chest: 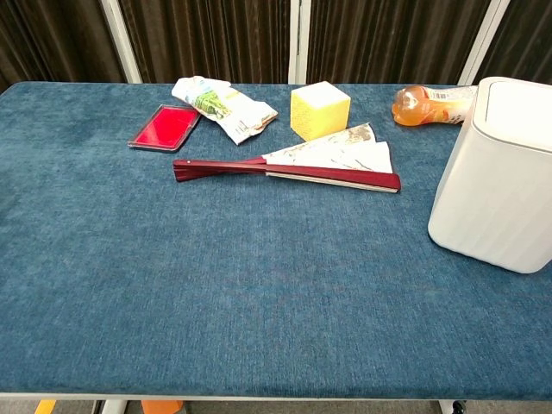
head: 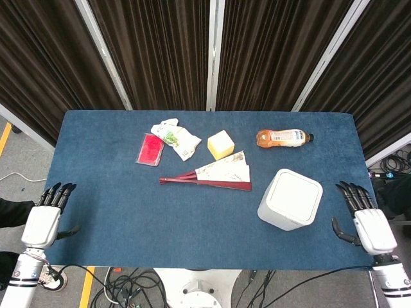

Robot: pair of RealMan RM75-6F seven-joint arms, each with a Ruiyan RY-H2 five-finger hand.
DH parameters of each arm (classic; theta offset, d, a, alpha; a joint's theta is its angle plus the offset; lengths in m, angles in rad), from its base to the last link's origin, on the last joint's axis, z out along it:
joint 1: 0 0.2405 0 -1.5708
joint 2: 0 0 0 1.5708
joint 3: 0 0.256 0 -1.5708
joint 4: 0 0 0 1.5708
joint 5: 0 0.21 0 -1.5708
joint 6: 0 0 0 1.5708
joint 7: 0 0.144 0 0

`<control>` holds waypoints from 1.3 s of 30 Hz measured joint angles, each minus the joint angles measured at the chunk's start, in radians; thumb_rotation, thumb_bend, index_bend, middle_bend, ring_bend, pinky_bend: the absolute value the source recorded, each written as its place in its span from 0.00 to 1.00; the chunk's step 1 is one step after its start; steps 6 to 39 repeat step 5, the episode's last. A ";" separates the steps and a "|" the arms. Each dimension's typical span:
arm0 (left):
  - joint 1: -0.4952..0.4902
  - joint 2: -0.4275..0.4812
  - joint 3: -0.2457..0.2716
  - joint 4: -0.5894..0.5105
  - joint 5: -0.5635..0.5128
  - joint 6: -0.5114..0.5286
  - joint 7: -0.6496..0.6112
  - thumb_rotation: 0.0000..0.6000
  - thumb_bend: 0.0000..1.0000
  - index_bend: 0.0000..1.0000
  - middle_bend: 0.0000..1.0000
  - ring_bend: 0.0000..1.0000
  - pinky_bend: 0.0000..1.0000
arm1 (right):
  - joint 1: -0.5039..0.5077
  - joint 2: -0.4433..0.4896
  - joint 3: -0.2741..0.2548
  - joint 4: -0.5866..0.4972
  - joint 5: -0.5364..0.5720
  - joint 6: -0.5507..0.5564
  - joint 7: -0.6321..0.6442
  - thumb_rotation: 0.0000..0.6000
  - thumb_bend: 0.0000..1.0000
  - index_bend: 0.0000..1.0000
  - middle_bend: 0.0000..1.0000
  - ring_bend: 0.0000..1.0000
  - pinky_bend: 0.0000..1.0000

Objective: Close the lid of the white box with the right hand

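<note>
Both hands hang spread and empty off the table's near corners, right hand [head: 369, 224] beside the white box [head: 290, 199], whose lid looks closed, so nothing remains.

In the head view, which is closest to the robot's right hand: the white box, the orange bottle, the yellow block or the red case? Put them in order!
From the right hand:
1. White box, just left of it.
2. Orange bottle, at the table's back right.
3. Yellow block, back middle.
4. Red case, back left.
</note>
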 measured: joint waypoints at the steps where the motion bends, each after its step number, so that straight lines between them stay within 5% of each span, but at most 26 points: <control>1: 0.001 0.000 0.000 0.003 -0.002 0.000 -0.003 1.00 0.08 0.10 0.10 0.04 0.13 | -0.017 -0.035 0.007 0.036 0.027 0.010 -0.046 0.69 0.16 0.00 0.00 0.00 0.00; 5: 0.004 -0.005 0.001 0.016 -0.007 -0.001 -0.016 1.00 0.08 0.10 0.10 0.04 0.13 | -0.084 -0.189 0.041 0.209 0.119 0.042 -0.141 0.69 0.13 0.00 0.00 0.00 0.00; 39: 0.004 -0.005 0.001 0.016 -0.007 -0.001 -0.016 1.00 0.08 0.10 0.10 0.04 0.13 | -0.084 -0.189 0.041 0.209 0.119 0.042 -0.141 0.69 0.13 0.00 0.00 0.00 0.00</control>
